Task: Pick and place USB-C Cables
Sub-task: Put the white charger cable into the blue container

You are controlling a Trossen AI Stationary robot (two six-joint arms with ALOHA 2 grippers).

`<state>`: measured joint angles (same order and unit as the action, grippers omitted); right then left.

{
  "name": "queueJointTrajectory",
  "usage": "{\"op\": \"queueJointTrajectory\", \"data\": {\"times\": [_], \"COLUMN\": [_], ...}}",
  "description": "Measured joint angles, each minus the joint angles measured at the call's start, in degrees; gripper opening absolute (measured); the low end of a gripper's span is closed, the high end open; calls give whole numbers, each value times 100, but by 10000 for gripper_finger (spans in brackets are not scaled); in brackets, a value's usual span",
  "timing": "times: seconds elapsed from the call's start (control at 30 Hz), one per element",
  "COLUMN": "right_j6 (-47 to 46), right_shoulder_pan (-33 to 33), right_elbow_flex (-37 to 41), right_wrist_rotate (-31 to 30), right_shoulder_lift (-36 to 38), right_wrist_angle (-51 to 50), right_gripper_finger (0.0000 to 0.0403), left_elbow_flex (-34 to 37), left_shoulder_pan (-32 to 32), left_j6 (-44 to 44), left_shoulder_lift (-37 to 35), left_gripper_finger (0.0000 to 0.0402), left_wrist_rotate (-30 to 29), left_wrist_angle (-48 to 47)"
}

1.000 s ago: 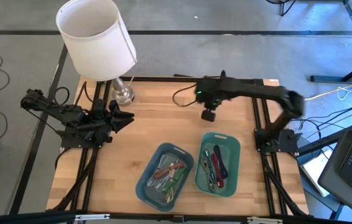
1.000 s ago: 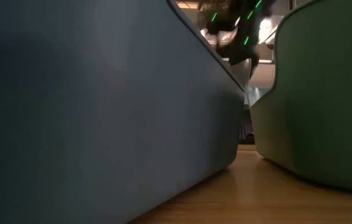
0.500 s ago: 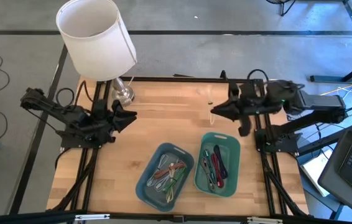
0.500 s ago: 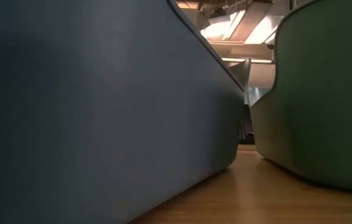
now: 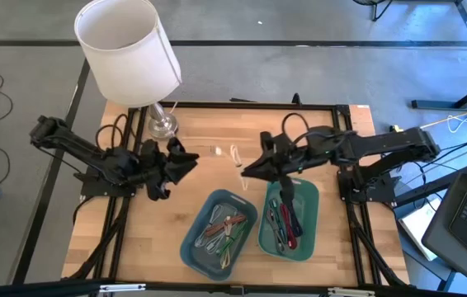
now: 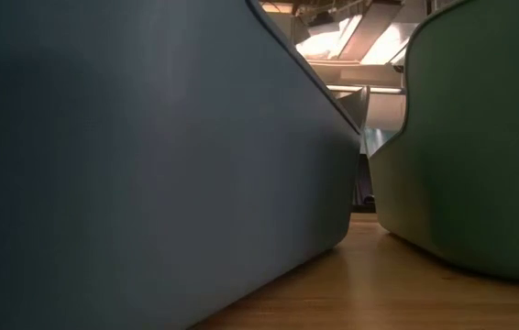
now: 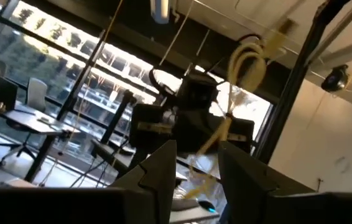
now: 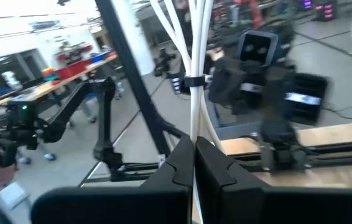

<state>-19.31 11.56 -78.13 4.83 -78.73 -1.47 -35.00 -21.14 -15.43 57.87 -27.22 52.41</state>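
Tabletop [image 5: 217,177]: my right gripper [image 5: 244,171], clamped on a white cable [image 5: 235,154], faces my parted left gripper [image 5: 194,162].

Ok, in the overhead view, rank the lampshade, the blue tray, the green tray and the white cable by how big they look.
Largest to smallest:
1. lampshade, though it sits nearer the camera
2. blue tray and green tray, too alike to separate
3. white cable
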Motion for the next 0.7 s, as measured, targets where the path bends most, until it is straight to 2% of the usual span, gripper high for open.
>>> {"op": "queueJointTrajectory", "data": {"times": [0.27,0.7], "right_j6": [24,175], "right_shoulder_pan": [-60,-163], "right_elbow_flex": [-330,-544], "right_wrist_rotate": [167,189], "right_shoulder_lift": [-382,-635], "right_wrist_angle": [41,83], "right_gripper_finger": [0,0], "left_elbow_flex": [-767,-1142], "left_shoulder_pan": [271,530], "left_j6": [81,-229], "left_shoulder_lift": [683,1229], "left_gripper_finger": [151,152], "left_wrist_rotate": [1049,1388], "left_wrist_angle": [1,-77]}}
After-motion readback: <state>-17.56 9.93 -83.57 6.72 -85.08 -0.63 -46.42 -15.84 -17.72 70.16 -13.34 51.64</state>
